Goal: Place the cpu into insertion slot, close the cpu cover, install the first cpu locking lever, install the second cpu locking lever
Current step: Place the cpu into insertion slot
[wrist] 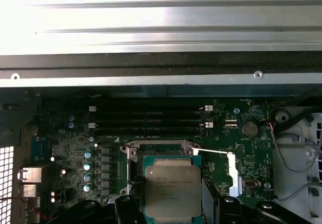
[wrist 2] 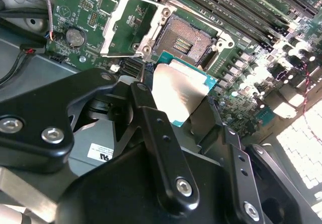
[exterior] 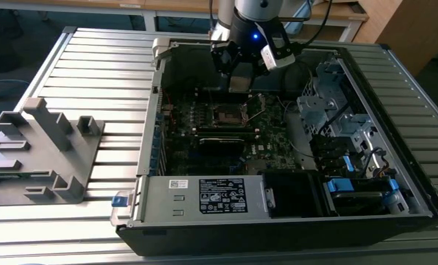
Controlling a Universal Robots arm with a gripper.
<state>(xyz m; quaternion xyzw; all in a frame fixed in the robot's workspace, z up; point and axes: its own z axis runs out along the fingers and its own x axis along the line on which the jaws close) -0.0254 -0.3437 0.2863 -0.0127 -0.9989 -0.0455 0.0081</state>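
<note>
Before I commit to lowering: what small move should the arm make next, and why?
Probably a short sideways shift to centre the cpu over the insertion slot before descending. The gripper is shut on the cpu and the cpu cover stands open. In the second wrist view the cpu overlaps just one edge of the slot and is not square over it.

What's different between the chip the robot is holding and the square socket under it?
The cpu has a plain dull metal top; the insertion slot has a dark centre with gold contacts. The cpu hangs in the gripper above the board; the insertion slot is fixed to it, empty, its cpu cover swung open. Both are square and close in size.
</note>
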